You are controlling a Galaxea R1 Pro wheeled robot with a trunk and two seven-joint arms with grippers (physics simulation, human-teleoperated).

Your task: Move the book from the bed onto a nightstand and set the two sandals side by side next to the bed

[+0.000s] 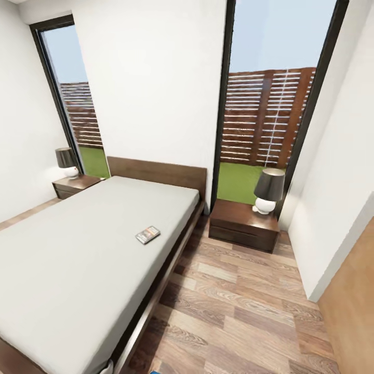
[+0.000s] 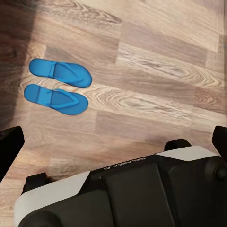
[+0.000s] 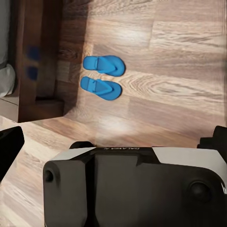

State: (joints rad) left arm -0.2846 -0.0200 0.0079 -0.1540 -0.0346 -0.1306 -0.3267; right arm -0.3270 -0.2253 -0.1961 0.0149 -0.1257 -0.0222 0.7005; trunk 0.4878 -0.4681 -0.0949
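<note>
Nearest to me, both wrist cameras look down over the robot's base at the wood-plank floor (image 2: 156, 52). The two flat bright blue sandals (image 2: 59, 85) lie side by side there, close together and parallel. The right wrist view adds what the left does not: the pair (image 3: 101, 75) sits just beside the dark brown wooden bed frame (image 3: 40, 61). I judge the sandal step complete.

I cannot tell whether the left gripper or the right gripper is open or closed; only dark finger edges reach the picture borders.

Farther off, the head view alone shows the small thin paperback book (image 1: 147, 235), lying flat on the light grey mattress (image 1: 78, 259) toward its right edge. It remains to be moved. The nearer squarish reddish-brown nightstand (image 1: 234, 221) stands just beyond, carrying a dark-shaded lamp (image 1: 268, 191).
</note>
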